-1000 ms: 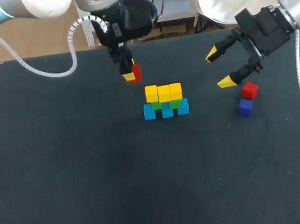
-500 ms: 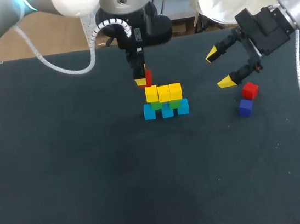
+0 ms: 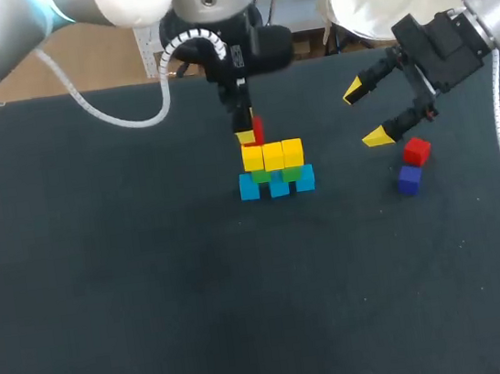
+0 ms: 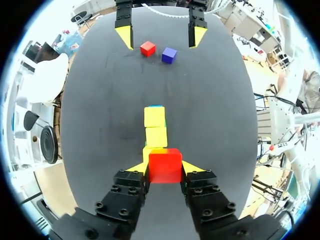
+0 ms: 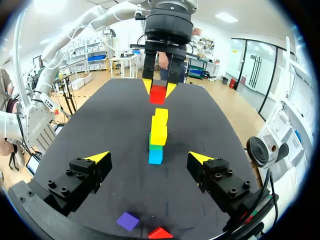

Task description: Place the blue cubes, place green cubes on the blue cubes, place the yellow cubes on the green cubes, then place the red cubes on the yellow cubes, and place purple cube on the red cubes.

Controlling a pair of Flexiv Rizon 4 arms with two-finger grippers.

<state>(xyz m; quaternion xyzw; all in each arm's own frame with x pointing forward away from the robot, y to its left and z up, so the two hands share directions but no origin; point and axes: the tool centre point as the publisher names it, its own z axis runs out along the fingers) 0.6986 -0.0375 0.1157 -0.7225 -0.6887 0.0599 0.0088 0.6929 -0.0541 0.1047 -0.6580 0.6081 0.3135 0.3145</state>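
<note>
Nearest us, the dark table [image 3: 113,334] is bare across the lower half of the frame. At the centre stands the stack: a row of blue cubes [image 3: 276,184] on the cloth, green cubes [image 3: 260,175] showing just above them, and three yellow cubes [image 3: 272,154] side by side on top. To the right of centre, well apart from the stack, a purple cube [image 3: 409,180] lies with a loose red cube [image 3: 417,150] touching or nearly touching its far side.

Just beyond those two, at the right of the frame, our right gripper [image 3: 365,115] hangs with its fingers spread wide and nothing between them. The right wrist view shows both loose cubes lying under and between the open tips.

Farther back, above the centre of the frame, our left gripper [image 3: 250,133] is clenched on a second red cube [image 3: 257,131]. The left wrist view shows it pinched between both yellow tips, right over the nearest yellow cube of the row.

We judge the blue, green and yellow layers done and the red layer just begun. The held cube sits close above the left end of the yellow row; we cannot tell whether it touches yet. The next move calls for a short, straight descent with the cube squared to the row, then a gentle release, since any sideways nudge could push the yellows off the greens.
</note>
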